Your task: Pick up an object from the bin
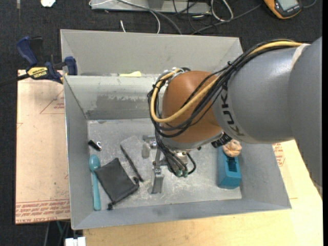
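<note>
My gripper [152, 165] hangs under the arm's orange cover, low over the middle of the bin floor. One metal finger [156, 182] points toward the front wall and the other [149, 146] sits further back; the gripper is open and nothing lies between the fingers. A thin black rod [131, 162] lies slanted just left of the gripper. Beside it a flat black pad [117, 181] rests on the floor. To the right a blue block [228, 172] stands with a tan knob [232, 147] at its top.
A teal spoon-like tool [95, 183] lies along the left wall, with a small black clip [94, 145] behind it. A yellow scrap [130, 74] sits on the back ledge. The arm covers the bin's right rear part.
</note>
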